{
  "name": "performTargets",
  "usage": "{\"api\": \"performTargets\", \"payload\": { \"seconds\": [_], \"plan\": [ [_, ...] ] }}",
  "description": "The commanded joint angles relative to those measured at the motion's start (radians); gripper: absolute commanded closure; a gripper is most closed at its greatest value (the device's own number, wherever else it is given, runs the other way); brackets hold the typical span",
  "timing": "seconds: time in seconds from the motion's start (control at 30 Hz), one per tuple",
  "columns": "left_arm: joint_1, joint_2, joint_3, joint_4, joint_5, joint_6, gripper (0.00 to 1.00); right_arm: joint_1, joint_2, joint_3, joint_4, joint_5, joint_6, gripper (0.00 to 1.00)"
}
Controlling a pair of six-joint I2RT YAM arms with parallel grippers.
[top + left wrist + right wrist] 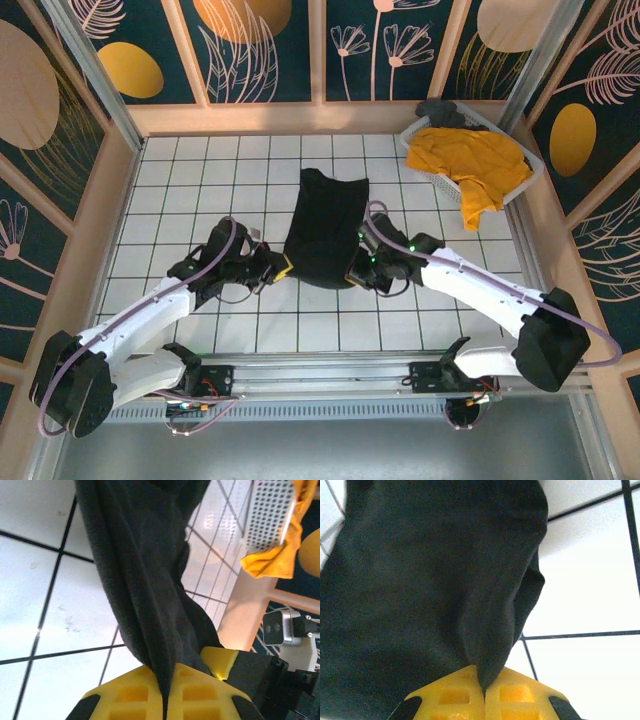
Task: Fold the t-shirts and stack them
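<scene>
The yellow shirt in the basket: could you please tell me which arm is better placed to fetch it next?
Right, probably: the basket sits far right, nearer the right claw than the left claw. Both are shut on the black shirt.

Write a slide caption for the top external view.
Left gripper and right gripper grip the black t-shirt by its near edge; mustard-yellow t-shirt drapes over the white basket.

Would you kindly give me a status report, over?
Left end effector and right end effector shut on black t-shirt. Yellow t-shirt draped over basket. Nothing in the way.
</scene>
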Motion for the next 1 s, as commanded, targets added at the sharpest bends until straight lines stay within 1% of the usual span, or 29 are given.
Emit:
{"api": "performTargets", "payload": {
  "seconds": [0.0,0.1,0.2,0.3,0.33,0.37,0.5,0.7,0.73,0.77,0.8,0.83,0.87,0.93,0.97],
  "plan": [
    [0.008,0.025,0.1,-0.045,-0.049,-0.038,1.0,-0.045,0.018,0.112,-0.106,0.064,0.029,1.0],
    [0.021,0.08,0.184,-0.043,-0.064,-0.026,1.0,-0.096,0.067,0.206,-0.135,0.073,0.017,1.0],
    [0.043,0.145,0.253,-0.016,-0.072,-0.019,1.0,-0.155,0.124,0.279,-0.127,0.068,-0.007,1.0],
    [0.083,0.234,0.335,0.016,-0.064,-0.007,1.0,-0.209,0.194,0.362,-0.101,0.073,-0.042,1.0],
    [0.098,0.272,0.379,0.017,-0.06,0.005,1.0,-0.212,0.225,0.396,-0.093,0.081,-0.057,1.0],
    [0.113,0.31,0.423,0.014,-0.06,0.021,1.0,-0.244,0.259,0.429,-0.08,0.088,-0.072,1.0],
    [0.15,0.51,0.621,-0.021,-0.046,0.09,1.0,-0.313,0.408,0.539,-0.023,0.07,-0.118,1.0],
    [0.193,0.865,0.913,-0.036,-0.039,0.151,1.0,-0.396,0.684,0.739,0.03,0.046,-0.164,1.0],
    [0.201,0.927,0.968,-0.037,-0.04,0.16,1.0,-0.407,0.729,0.781,0.036,0.053,-0.175,0.93],
    [0.207,0.983,1.022,-0.033,-0.04,0.168,0.9,-0.417,0.774,0.828,0.041,0.06,-0.192,0.75],
    [0.212,1.034,1.065,-0.021,-0.026,0.17,0.75,-0.425,0.81,0.872,0.033,0.071,-0.207,0.61],
    [0.217,1.083,1.125,-0.015,-0.01,0.177,0.61,-0.434,0.844,0.927,0.018,0.085,-0.228,0.48],
    [0.217,1.114,1.183,-0.033,-0.018,0.192,0.53,-0.44,0.868,0.976,0.008,0.098,-0.256,0.4],
    [0.217,1.126,1.259,-0.09,-0.064,0.229,0.5,-0.442,0.868,1.023,0.03,0.103,-0.317,0.3],
    [0.217,1.108,1.263,-0.114,-0.086,0.241,0.49,-0.444,0.851,1.028,0.054,0.096,-0.355,0.25]
  ]
}}
